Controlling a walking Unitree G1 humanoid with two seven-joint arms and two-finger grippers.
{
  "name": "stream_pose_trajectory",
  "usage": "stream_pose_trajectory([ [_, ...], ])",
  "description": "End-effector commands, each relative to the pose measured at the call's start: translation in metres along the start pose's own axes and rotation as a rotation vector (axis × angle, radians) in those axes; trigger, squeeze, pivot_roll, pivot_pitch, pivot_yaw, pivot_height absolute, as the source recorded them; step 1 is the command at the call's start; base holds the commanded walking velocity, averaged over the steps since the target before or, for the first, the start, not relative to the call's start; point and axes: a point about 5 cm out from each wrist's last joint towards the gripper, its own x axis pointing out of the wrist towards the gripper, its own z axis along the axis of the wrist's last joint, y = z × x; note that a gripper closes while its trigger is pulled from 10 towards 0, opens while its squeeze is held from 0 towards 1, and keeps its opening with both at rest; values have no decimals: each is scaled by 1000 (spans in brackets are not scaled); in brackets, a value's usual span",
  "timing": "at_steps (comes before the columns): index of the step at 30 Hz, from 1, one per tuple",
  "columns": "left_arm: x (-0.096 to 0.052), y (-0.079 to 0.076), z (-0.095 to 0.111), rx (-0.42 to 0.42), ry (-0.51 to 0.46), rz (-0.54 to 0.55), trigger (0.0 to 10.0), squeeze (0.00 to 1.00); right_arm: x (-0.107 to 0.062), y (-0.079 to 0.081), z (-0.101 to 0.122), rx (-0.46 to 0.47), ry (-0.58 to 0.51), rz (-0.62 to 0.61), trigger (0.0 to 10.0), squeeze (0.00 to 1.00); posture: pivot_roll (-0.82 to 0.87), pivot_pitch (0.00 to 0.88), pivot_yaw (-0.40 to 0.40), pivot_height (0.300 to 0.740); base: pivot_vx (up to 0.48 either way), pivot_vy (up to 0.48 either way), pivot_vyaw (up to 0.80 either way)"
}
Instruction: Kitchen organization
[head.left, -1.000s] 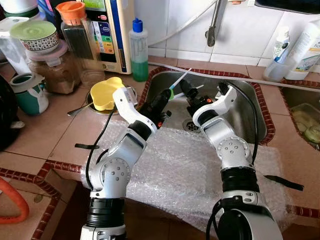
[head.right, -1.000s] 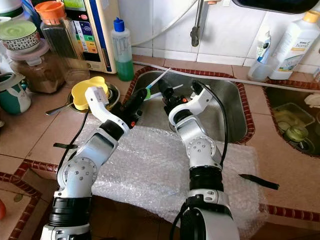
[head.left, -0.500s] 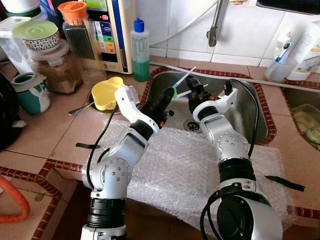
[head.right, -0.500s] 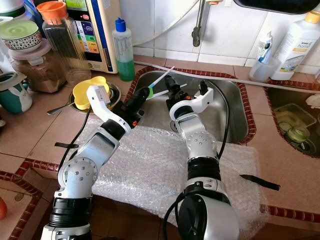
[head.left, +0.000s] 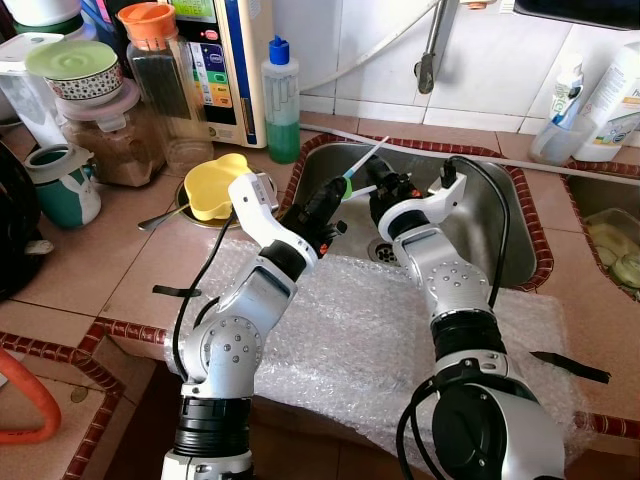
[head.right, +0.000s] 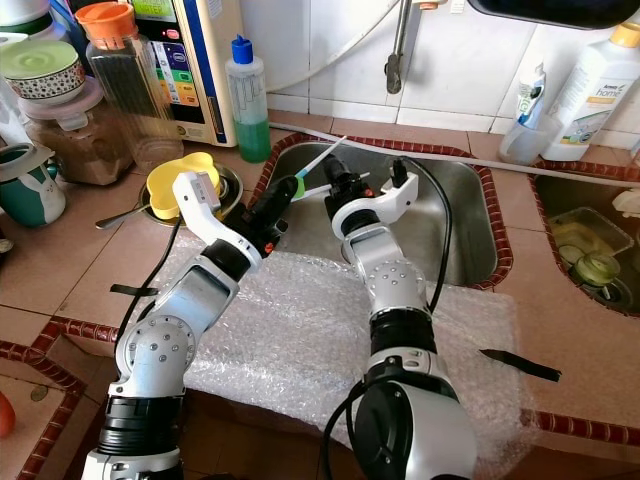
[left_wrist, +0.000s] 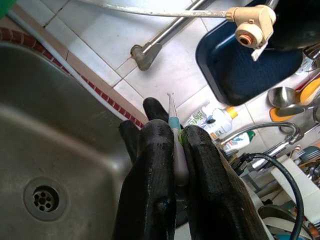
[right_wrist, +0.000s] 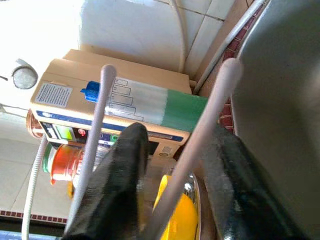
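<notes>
Over the near left corner of the stainless steel sink (head.left: 470, 215) set in a terracotta-tiled counter (head.left: 120, 270), the left gripper (left_wrist: 174, 150) pinches a thin white stick with a green and teal band (head.left: 362, 163), its two black fingers pressed against the shaft from either side in the left wrist view; the stick slants up and away from the fingertips toward the white tiled wall. The right gripper (right_wrist: 172, 165) reaches in from the other side, just beside the left one, above the sink near the round drain (head.left: 383, 250). Its black fingers (right_wrist: 120, 180) stand spread, and a pale pinkish-white stick (right_wrist: 200, 135) runs diagonally through the gap between them; whether the pads touch it cannot be told. A second thin pale rod (right_wrist: 95, 130) crosses in front of the other finger. Both silver arms stretch over a sheet of clear bubble wrap (head.left: 350, 340) covering the counter's front edge. Left of the sink lies a yellow plastic lid-like dish (head.left: 213, 188) on a metal bowl with a spoon handle, and behind it stands a clear squeeze bottle of green liquid with a blue cap (head.left: 281, 100), beside a beige appliance with a blue panel (head.left: 225, 60) and several jars.
</notes>
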Motion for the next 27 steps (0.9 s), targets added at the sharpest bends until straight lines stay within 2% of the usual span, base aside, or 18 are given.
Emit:
stream_pose_trajectory([
  [1,3,-12,-12,-55,16,-38,10000,0,7,10,-20,33,43,22,0,0,67,75,0,740,0,0,0],
  [22,4,-2,-11,-16,3,35,10000,0,7,4,-2,-45,-43,-46,0,0,64,71,6,740,0,0,0],
  [23,4,-2,-11,-16,2,37,10000,43,7,4,-1,-47,-45,-49,0,0,64,71,6,740,0,0,0],
  [24,4,-2,-11,-16,2,38,10000,596,7,4,0,-49,-49,-54,0,0,65,70,7,740,0,0,0],
  [25,4,-2,-11,-16,2,38,10000,596,7,4,0,-49,-49,-54,0,0,65,70,7,740,0,0,0],
  [26,4,-1,-11,-17,1,40,10000,1000,7,3,0,-52,-53,-60,0,0,65,70,7,740,0,0,0],
  [27,4,-1,-11,-18,0,41,10000,1000,7,3,0,-52,-54,-62,0,0,66,70,8,740,0,0,0],
])
